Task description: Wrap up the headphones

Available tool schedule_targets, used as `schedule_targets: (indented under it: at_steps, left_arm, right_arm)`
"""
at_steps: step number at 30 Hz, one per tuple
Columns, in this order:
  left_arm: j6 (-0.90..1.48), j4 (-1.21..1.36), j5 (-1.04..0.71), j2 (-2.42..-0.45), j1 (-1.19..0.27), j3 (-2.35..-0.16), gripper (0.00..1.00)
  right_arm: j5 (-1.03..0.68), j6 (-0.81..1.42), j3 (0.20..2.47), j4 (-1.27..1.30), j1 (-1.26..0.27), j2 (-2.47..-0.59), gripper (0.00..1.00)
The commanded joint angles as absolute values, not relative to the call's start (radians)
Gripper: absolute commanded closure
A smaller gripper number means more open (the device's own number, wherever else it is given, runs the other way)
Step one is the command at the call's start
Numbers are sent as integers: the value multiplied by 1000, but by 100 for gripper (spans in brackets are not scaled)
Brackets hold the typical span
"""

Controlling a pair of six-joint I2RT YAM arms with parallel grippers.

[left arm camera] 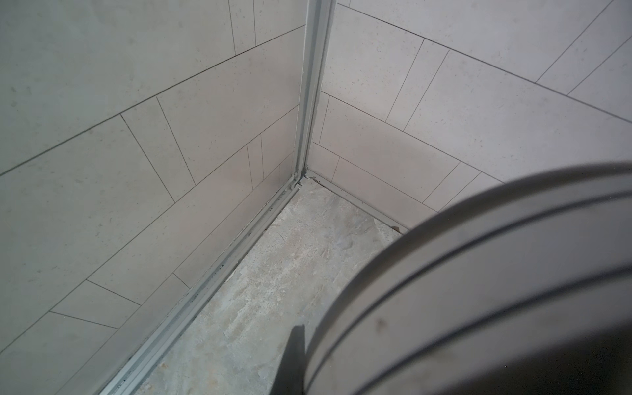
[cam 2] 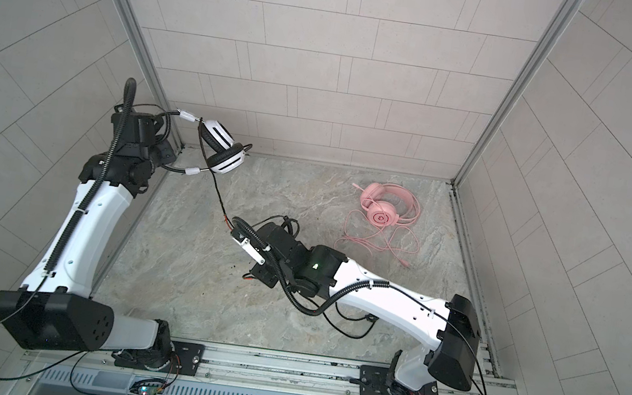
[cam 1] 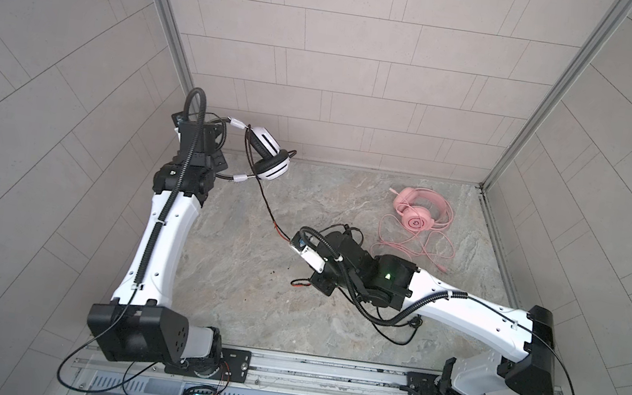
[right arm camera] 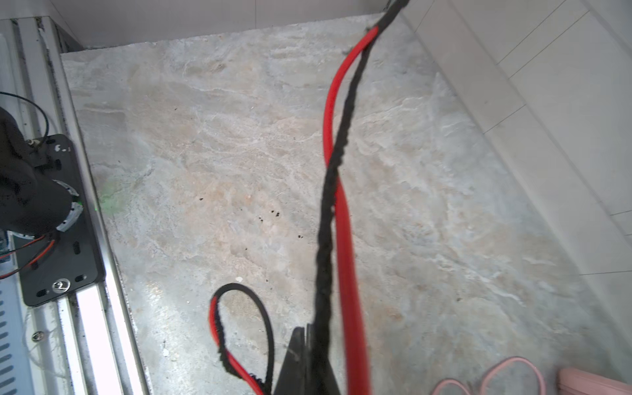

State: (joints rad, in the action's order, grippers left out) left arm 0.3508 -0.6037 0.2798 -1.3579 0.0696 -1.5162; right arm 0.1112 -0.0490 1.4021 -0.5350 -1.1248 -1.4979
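Note:
The white-and-black headphones (cam 1: 269, 158) (cam 2: 224, 152) hang in the air near the back left corner. My left gripper (cam 1: 223, 152) (cam 2: 165, 146) is shut on their headband (left arm camera: 478, 290), which fills the left wrist view next to one dark finger (left arm camera: 294, 359). Their black and red cable (cam 1: 263, 199) (right arm camera: 328, 205) runs taut down to my right gripper (cam 1: 295, 242) (cam 2: 236, 233) (right arm camera: 307, 330), which is shut on it above the middle of the floor. A slack loop (right arm camera: 239, 325) hangs beyond the jaws. The pink headphones (cam 1: 414, 216) (cam 2: 381, 212) lie at the back right with their pink cable (cam 1: 416, 246) loosely spread.
Tiled walls (cam 1: 325, 61) close in the stone floor (cam 1: 249, 302) on three sides, and a metal rail (cam 1: 323, 371) runs along the front. The left arm is close to the back left corner post (left arm camera: 311, 102). Pink cable loops (right arm camera: 513, 372) lie beside the right gripper.

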Motion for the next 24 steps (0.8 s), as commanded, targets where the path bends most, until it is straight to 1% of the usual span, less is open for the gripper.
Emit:
schedule_targets:
  at_steps: [1,3,5,11,15,18,24]
  left_arm:
    - [258,-557,352,-1352,24,-1554,100]
    - [212,-551,395,-1361,-6,-1550,100]
    - [194,-551,398,-1371,-21,-1545,100]
    - [155,-581,300,-1396,-56,-1513,100]
    - [135,-614,308,-1409,-140,-1483,100]
    - [97,-588,282,-1410,-209,-1426,100]
    - [39,-597,171,-1400,-245,-1368,100]
  right_arm:
    - [234,-132,1444,-593,-1125,-1455,100]
    - [283,-156,1464,-600,-1124,-1445,100]
    - [322,-175,1473,-600,-1119,-1432,100]
    - [365,-189,1493,-577,-1053,-1397,100]
    - [397,-192,1524,-568,-1004,-1394,100]
    - [415,-184,1538,-548,-969,-1387,100]
    - [419,-155,1552,-533,-883,-1365,100]
